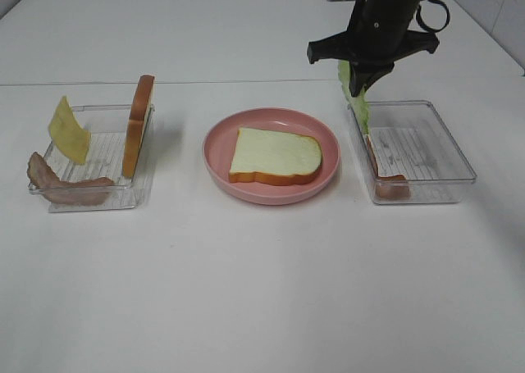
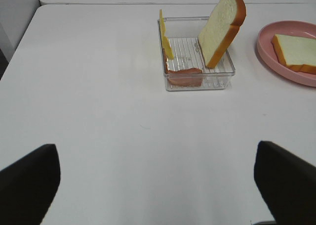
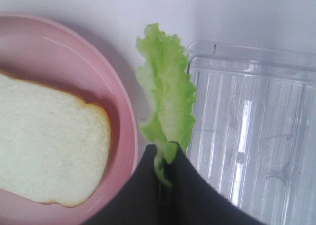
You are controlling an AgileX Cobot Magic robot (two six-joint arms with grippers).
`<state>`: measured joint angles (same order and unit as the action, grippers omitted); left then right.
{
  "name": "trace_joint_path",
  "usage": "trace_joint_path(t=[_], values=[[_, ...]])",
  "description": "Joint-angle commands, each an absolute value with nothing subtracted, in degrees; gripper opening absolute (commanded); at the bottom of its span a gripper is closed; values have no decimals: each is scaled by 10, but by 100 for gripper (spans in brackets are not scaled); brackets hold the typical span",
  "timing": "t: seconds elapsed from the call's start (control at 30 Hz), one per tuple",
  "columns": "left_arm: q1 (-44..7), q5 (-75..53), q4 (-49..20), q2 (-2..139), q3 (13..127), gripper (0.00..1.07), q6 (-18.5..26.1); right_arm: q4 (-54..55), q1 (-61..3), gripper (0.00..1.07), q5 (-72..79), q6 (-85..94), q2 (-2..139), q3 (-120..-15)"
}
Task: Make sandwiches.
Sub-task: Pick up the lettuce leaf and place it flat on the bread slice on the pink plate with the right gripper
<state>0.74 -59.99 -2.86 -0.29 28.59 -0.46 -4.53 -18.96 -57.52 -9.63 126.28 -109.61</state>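
One bread slice point(image 1: 275, 155) lies flat on the pink plate point(image 1: 218, 143) in the middle. My right gripper point(image 1: 362, 84) hangs above the left edge of the right tray point(image 1: 443, 143), shut on a green lettuce leaf point(image 1: 358, 101) that dangles from it; the right wrist view shows the lettuce leaf point(image 3: 167, 94) pinched between the fingertips. A bacon strip point(image 1: 387, 176) leans in that tray. The left tray point(image 1: 107, 123) holds a second bread slice point(image 1: 138, 125) on edge, a yellow cheese slice point(image 1: 68, 130) and bacon point(image 1: 66, 184). The left gripper's fingers point(image 2: 29, 180) stand wide apart over bare table.
The white table point(image 1: 262, 291) spreads wide in front of the plate and trays. A seam line runs across the table behind them. In the left wrist view the left tray point(image 2: 197, 81) sits well ahead of the gripper.
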Motion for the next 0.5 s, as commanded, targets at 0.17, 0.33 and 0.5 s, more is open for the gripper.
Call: trace_joint_path(t=[0.17, 0.33, 0.5], values=[[10, -592, -26, -15, 286, 102, -4, 41, -190, 0, -596, -78, 1197, -1109], [10, -592, -26, -15, 286, 102, -4, 154, -190, 0, -583, -30, 1159, -1070], [10, -592, -26, -15, 286, 102, -4, 296, -190, 0, -512, 37, 1146, -959]])
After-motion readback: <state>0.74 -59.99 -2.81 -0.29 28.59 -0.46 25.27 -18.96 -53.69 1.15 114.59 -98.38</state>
